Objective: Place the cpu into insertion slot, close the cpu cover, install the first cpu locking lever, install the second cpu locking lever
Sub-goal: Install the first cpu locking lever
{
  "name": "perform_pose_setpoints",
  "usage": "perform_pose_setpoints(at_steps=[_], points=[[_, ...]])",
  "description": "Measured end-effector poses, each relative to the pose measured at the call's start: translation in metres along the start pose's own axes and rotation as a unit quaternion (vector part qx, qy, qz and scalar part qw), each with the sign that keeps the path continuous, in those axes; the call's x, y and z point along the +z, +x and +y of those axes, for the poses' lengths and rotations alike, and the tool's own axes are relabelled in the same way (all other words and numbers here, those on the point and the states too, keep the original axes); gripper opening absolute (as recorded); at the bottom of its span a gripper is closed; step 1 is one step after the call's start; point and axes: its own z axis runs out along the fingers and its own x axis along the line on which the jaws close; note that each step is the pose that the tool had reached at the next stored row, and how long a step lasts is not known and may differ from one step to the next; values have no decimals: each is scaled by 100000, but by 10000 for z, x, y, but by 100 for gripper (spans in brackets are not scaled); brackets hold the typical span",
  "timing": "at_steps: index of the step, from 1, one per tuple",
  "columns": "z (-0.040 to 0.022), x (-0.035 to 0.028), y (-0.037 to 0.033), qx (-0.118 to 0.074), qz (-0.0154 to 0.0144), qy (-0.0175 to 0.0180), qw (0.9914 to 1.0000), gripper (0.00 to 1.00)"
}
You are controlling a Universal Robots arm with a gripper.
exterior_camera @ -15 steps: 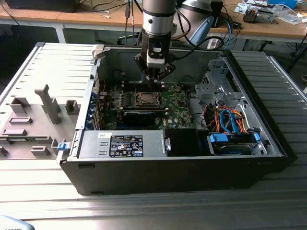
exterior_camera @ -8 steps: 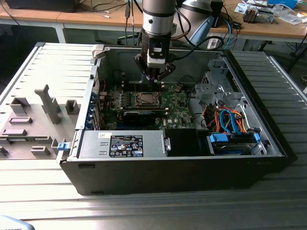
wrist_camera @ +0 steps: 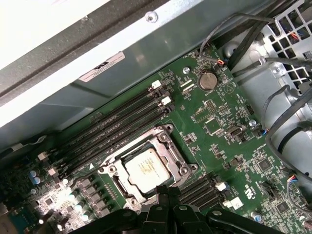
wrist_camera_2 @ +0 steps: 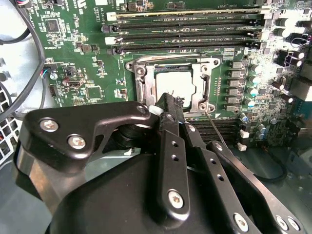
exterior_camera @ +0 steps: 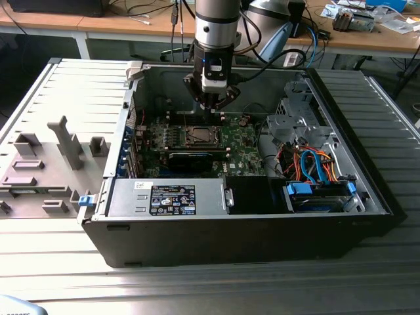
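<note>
The cpu [wrist_camera: 146, 170], silvery-grey and square, lies flat in the insertion slot [exterior_camera: 199, 136] on the green circuit board. The cpu cover [wrist_camera_2: 146, 83], a thin metal frame, lies down around the chip [wrist_camera_2: 176, 84]; its frame also shows in the first wrist view [wrist_camera: 168, 141]. My gripper [wrist_camera_2: 168, 103] hangs just above the slot, its black fingers [wrist_camera: 163, 195] shut together with nothing between them. A thin wire lever [wrist_camera_2: 214, 127] slants up from the slot's corner beside the fingers. In the exterior view the gripper [exterior_camera: 211, 108] sits over the board inside the case.
Rows of narrow memory slots [wrist_camera_2: 190, 29] run beside the socket. A long black card [exterior_camera: 190, 159] lies in front of it. The case wall [wrist_camera: 122, 63], a metal drive cage [exterior_camera: 292, 118] and bundled cables [exterior_camera: 315, 167] crowd the exterior view's right.
</note>
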Motion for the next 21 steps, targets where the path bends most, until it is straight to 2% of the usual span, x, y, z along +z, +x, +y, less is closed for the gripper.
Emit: perform_pose_setpoints(at_steps=[21], points=[[0, 0, 0, -1661, -88, -18, 99986, 11]])
